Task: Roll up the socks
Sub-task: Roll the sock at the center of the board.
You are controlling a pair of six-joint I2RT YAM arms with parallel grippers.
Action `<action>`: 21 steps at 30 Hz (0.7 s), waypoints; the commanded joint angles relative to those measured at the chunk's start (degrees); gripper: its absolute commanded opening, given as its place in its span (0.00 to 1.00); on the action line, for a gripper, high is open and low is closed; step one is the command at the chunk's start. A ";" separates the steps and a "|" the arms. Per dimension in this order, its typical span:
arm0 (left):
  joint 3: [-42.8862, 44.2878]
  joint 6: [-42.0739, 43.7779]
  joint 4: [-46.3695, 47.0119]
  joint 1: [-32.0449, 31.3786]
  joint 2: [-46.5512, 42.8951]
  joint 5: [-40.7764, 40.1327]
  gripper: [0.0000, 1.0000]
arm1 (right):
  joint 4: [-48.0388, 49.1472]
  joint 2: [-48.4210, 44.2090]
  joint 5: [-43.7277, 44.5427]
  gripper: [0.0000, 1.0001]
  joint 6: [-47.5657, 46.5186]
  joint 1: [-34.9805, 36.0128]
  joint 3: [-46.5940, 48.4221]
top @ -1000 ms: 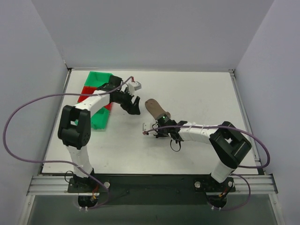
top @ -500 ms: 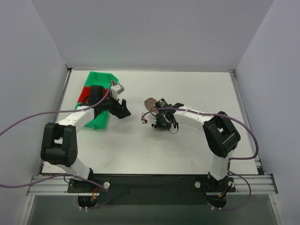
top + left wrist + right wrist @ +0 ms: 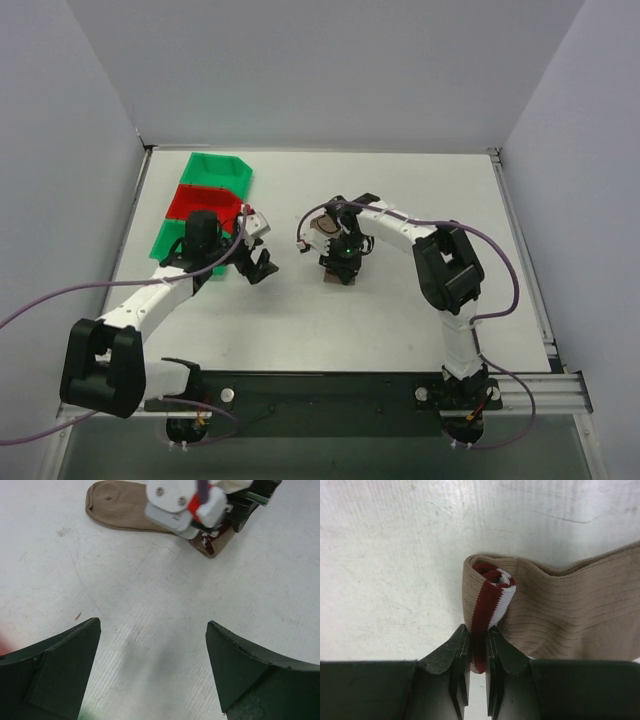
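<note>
The tan sock lies flat on the white table at the centre, its toe pointing left in the left wrist view. In the right wrist view its maroon, white-striped cuff is folded over onto the tan leg. My right gripper is shut on the edge of that cuff, and in the top view it sits at the sock's near end. My left gripper is open and empty, left of the sock, with bare table between its fingers.
Three small bins stand in a row at the back left: a green one, a red one and a green one partly under my left arm. A table rail runs along the near edge.
My left gripper has drawn back from the sock toward the near left, uncovering the bins. My right wrist has swung round over the sock and now pinches the cuff.
</note>
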 commanded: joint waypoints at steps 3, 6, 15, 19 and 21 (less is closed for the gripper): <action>-4.97 9.19 3.05 -8.72 -7.28 -7.05 0.96 | -13.21 5.22 -7.81 0.00 1.21 0.09 4.50; -7.26 10.69 4.46 -11.45 -9.31 -9.79 0.96 | -15.05 6.72 -9.14 0.00 1.65 -0.26 6.52; -9.90 14.38 8.15 -17.96 -7.91 -14.97 0.96 | -19.28 10.50 -12.48 0.00 2.88 -1.84 10.75; -9.55 18.15 10.95 -25.95 -2.74 -23.67 0.96 | -20.77 11.91 -12.65 0.00 3.41 -2.10 12.24; -9.03 19.30 12.01 -30.52 -0.62 -28.24 0.96 | -21.03 12.26 -12.65 0.00 3.58 -2.19 12.51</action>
